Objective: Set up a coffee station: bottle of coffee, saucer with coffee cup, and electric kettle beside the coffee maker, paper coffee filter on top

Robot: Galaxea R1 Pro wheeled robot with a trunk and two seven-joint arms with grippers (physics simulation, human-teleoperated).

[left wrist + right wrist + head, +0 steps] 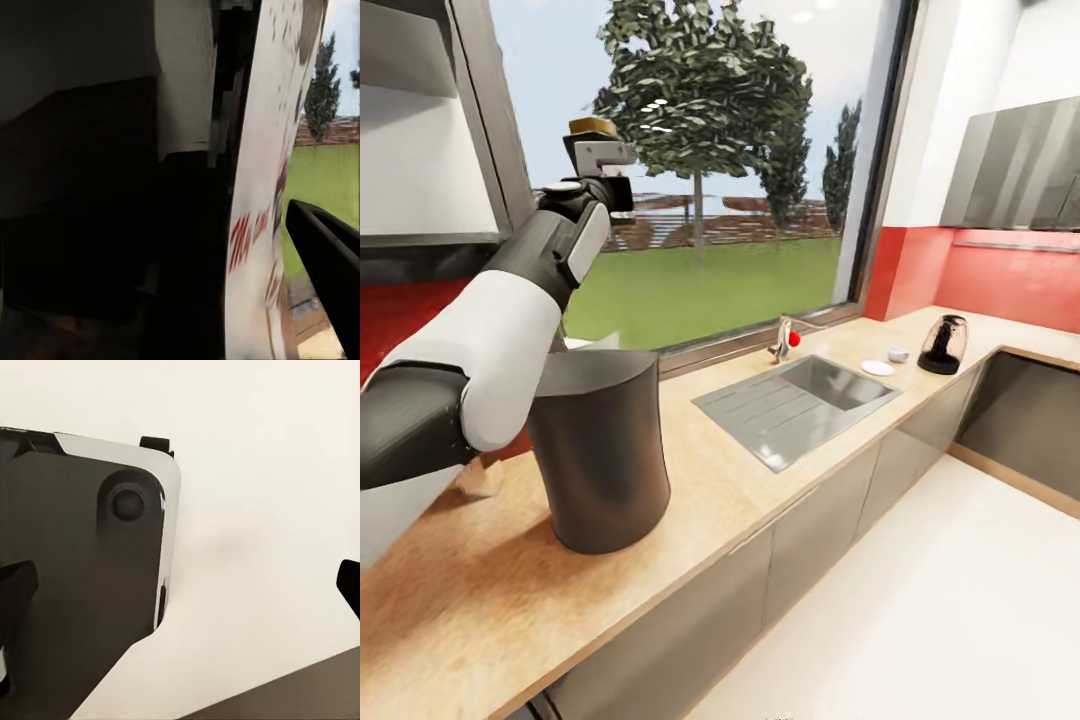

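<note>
The left gripper (598,140) is raised high in front of the window (740,150), and the bottle of coffee (259,225) sits between its jaws; in the head view the gold-brown lid shows just above the gripper body, and in the left wrist view the red-and-white label runs right against one dark finger (330,262), so the jaws are closed onto the bottle. Well below the left jaws and slightly toward the robot stands the coffee maker (600,450) on the counter (710,510). Far off to the right of those jaws, past the inset sink (800,400) and its tap (785,340), lie the saucer (877,368), the coffee cup (898,354) just beside it and apart from it, and the electric kettle (943,345) near the counter's corner. The right gripper (187,600) has its jaws spread wide with nothing between them, hanging over pale floor (255,510) next to a dark panel of the robot's base (75,585)
</note>
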